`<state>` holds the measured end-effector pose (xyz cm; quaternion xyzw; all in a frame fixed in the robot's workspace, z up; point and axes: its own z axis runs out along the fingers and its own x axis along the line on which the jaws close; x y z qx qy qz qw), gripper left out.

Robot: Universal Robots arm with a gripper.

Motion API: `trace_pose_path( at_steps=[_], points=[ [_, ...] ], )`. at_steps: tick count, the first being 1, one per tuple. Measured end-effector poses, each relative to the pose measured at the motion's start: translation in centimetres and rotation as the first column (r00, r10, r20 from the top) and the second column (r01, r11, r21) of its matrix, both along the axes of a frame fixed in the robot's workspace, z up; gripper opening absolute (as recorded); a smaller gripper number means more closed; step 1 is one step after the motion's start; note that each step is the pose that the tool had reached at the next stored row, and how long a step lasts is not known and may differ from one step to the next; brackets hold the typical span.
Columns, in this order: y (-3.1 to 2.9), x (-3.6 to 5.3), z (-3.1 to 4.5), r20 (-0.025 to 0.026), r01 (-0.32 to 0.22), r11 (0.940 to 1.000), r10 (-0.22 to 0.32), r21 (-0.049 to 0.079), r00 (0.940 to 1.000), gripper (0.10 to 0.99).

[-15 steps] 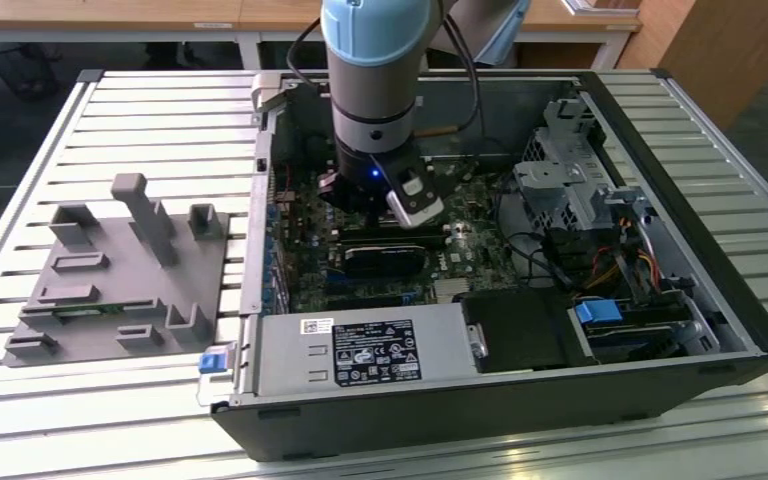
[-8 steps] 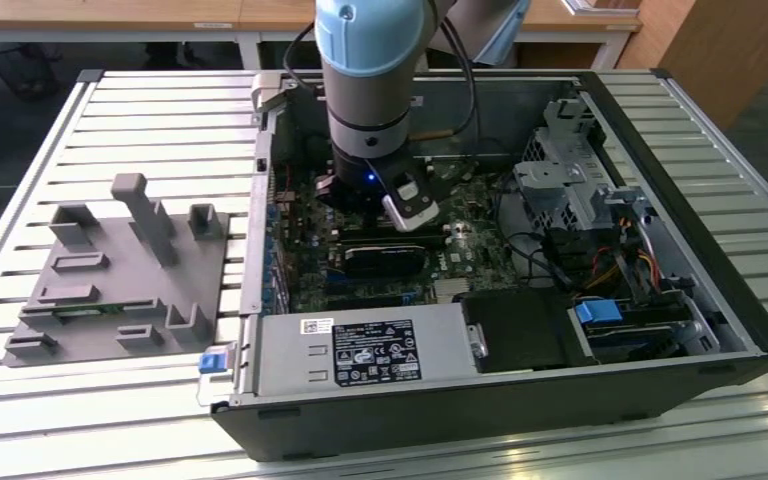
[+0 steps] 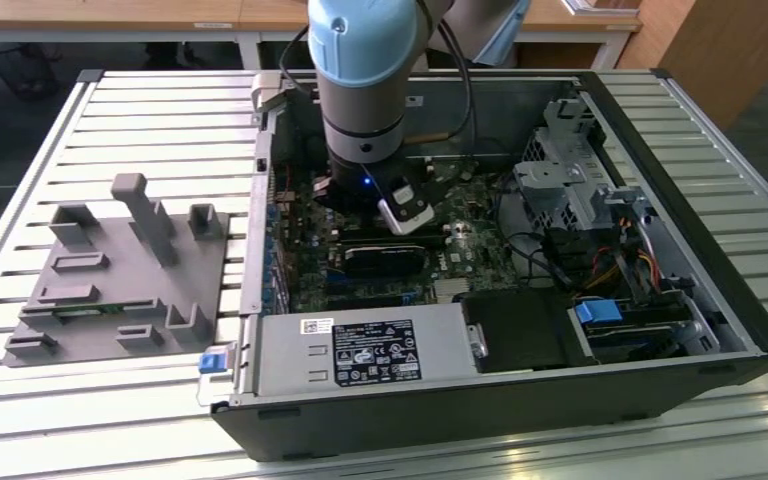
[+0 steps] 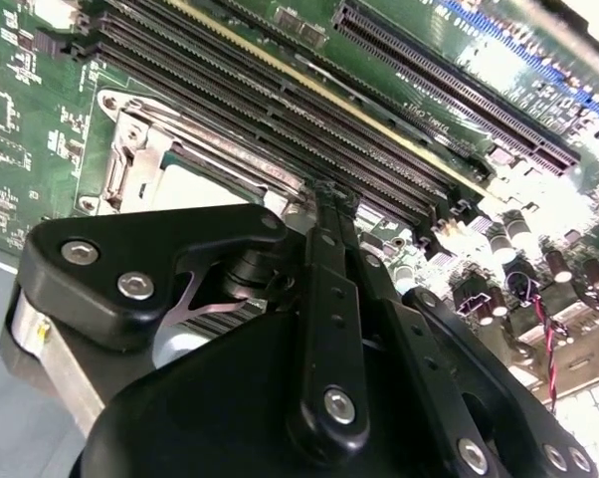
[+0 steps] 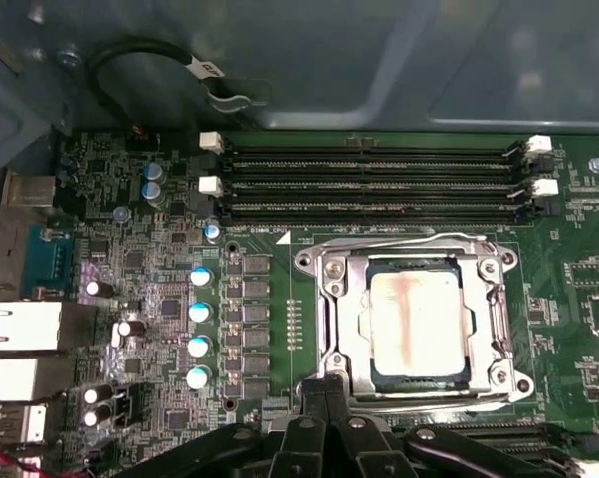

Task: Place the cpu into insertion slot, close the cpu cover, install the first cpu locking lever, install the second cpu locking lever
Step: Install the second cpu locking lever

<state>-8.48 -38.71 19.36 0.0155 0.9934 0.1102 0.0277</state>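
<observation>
At centre frame of the exterior view, inside the open computer case (image 3: 704,300), my arm (image 3: 364,80) reaches down onto the green motherboard (image 5: 130,299).

Claw: the gripper (image 5: 324,393) has its fingers pressed together. I see nothing pinched between them in either wrist view. In the second wrist view they read as one thin black bar whose tip (image 4: 329,199) sits just at the socket's edge.

Task parts, first wrist view: the cpu (image 5: 417,324) lies flat in the insertion slot (image 5: 415,382), dull metal top showing with a faint reddish smear. The cpu cover (image 5: 341,309) looks folded down around it, chip visible through its window. A wire lever (image 5: 379,239) runs along the cover's edge on the memory-slot side; I cannot tell whether it is latched.

Key relation: the socket lies directly ahead of my fingertips. The tip is at the socket's near edge, close to the corner nearest the row of blue-topped capacitors (image 5: 200,314). My closed fingers point across the socket toward the memory slots (image 5: 379,184), so roughly square to the lever wire's long axis.

Surroundings: the memory slots run parallel beyond the socket's far edge, close to the frame. The capacitors stand near to one side. A black cable loop (image 5: 130,60) hangs well apart, by the case wall. At left frame of the exterior view, a grey fixture tray (image 3: 117,270) sits outside the case.

Judgement: nothing stands between tip and socket.
</observation>
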Motion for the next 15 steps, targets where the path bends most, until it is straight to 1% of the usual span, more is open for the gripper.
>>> trace_pose_path(
  at_steps=[3,7,10,12,15],
  points=[
    [0.00,-0.33,-0.18,0.0033,0.000,1.0000,0.000,0.006,1.0000,0.122],
    [-0.02,-0.44,-0.26,0.0052,0.000,0.9999,0.000,0.013,1.0000,0.122],
    [-0.02,-0.44,0.02,0.0056,0.000,0.9999,0.000,0.017,1.0000,0.122],
    [-0.04,-0.44,0.34,0.0054,0.000,0.9998,0.000,0.018,1.0000,0.122],
    [-0.03,-0.44,0.60,0.0054,0.000,0.9998,0.000,0.018,1.0000,0.122]
  ],
)
